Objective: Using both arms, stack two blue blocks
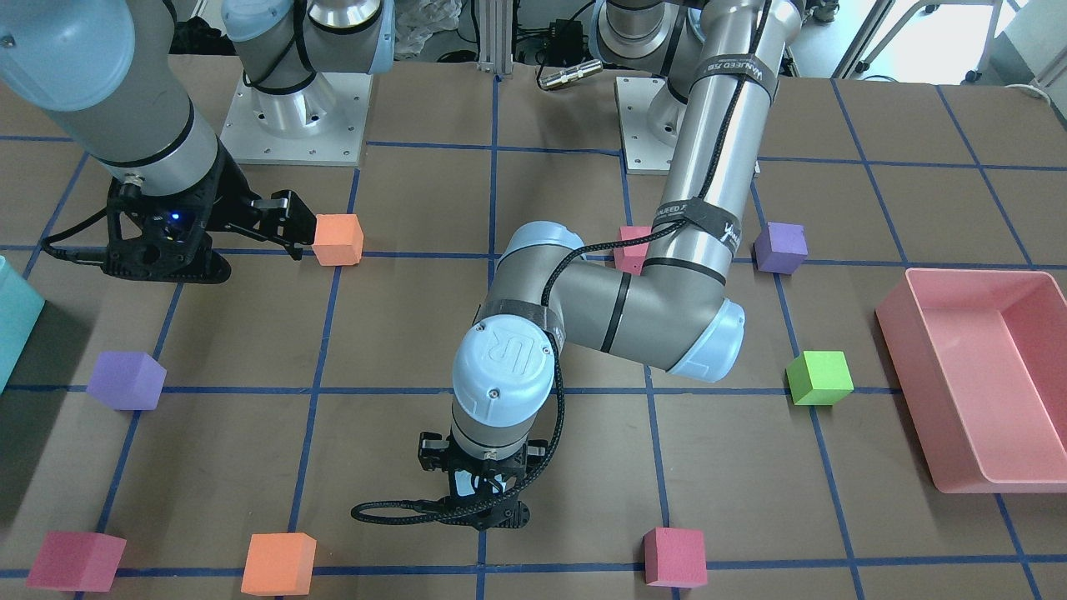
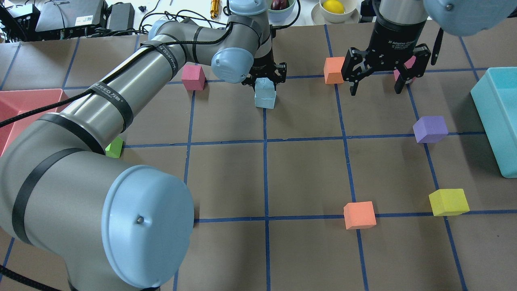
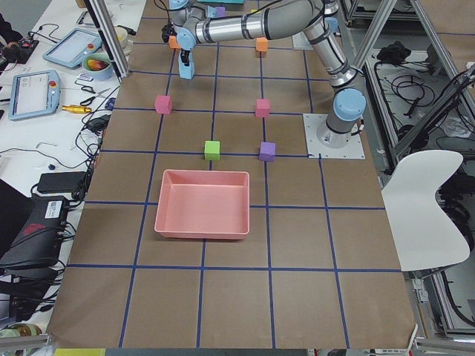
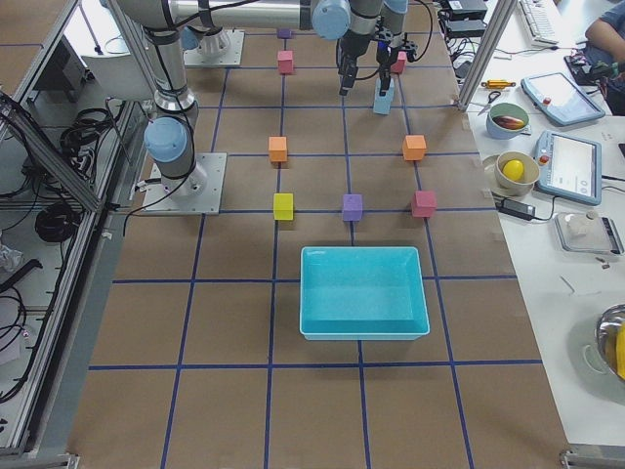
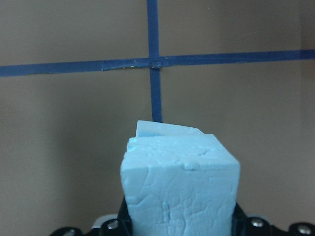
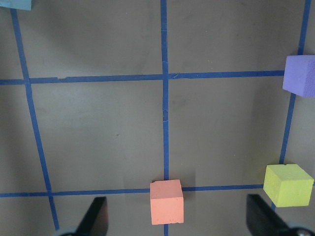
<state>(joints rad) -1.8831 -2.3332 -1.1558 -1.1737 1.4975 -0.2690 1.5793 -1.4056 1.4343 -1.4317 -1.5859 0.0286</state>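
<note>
Two pale blue blocks stand stacked at the far middle of the table. The upper one (image 2: 263, 85) sits on the lower one (image 2: 265, 101), slightly offset. My left gripper (image 2: 264, 81) comes down from above and is opening around the upper blue block (image 5: 179, 191). The lower block's top (image 5: 165, 129) peeks out beyond it. In the front-facing view my left gripper (image 1: 479, 508) hides both blocks. My right gripper (image 2: 377, 76) is open and empty. It hovers to the right of the stack, next to an orange cube (image 2: 333, 70).
A teal bin (image 2: 490, 117) stands at the right edge and a pink bin (image 2: 24, 95) at the left. Loose cubes lie about: purple (image 2: 430, 129), yellow (image 2: 448, 202), orange (image 2: 359, 215), red (image 2: 193, 77) and green (image 2: 114, 148).
</note>
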